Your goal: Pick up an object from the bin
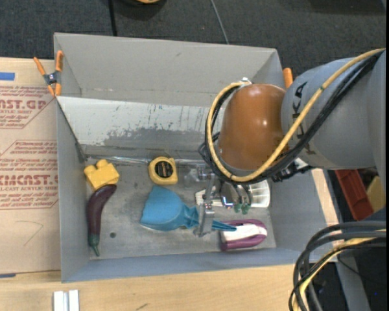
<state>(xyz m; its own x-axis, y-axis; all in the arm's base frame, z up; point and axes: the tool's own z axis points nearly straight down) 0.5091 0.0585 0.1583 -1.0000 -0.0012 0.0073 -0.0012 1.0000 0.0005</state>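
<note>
Purple-and-white thing (243,235): oblong and rounded, lying flat by the bin's near wall, just right of the gripper. It looks loosely dropped rather than set down.
Toy aubergine (97,211): dark purple and curved, lying lengthwise at the near left, well apart from the arm.
Blue thing (161,211): the likeliest pick. It has a light blue, broad, rounded body that narrows to a teal end on the right, and it lies flat mid-floor.
Gripper (205,218): low in the bin at that teal end, between the blue thing and the purple-and-white one. This is probably because the narrow end gives the slimmest purchase.
Gripper state: cannot tell whether it is released or clenched, and no grasp is visible.
White thing (262,193): boxy, partly under the wrist.
Orange cover (249,131): part of the robot, hanging over the right of the floor.
Yellow block (101,172): chunky, at the far left.
Yellow tape measure (162,169): round, at the foot of the far wall.
Bin (149,118): grey, with a sloped, scuffed far wall.
</note>
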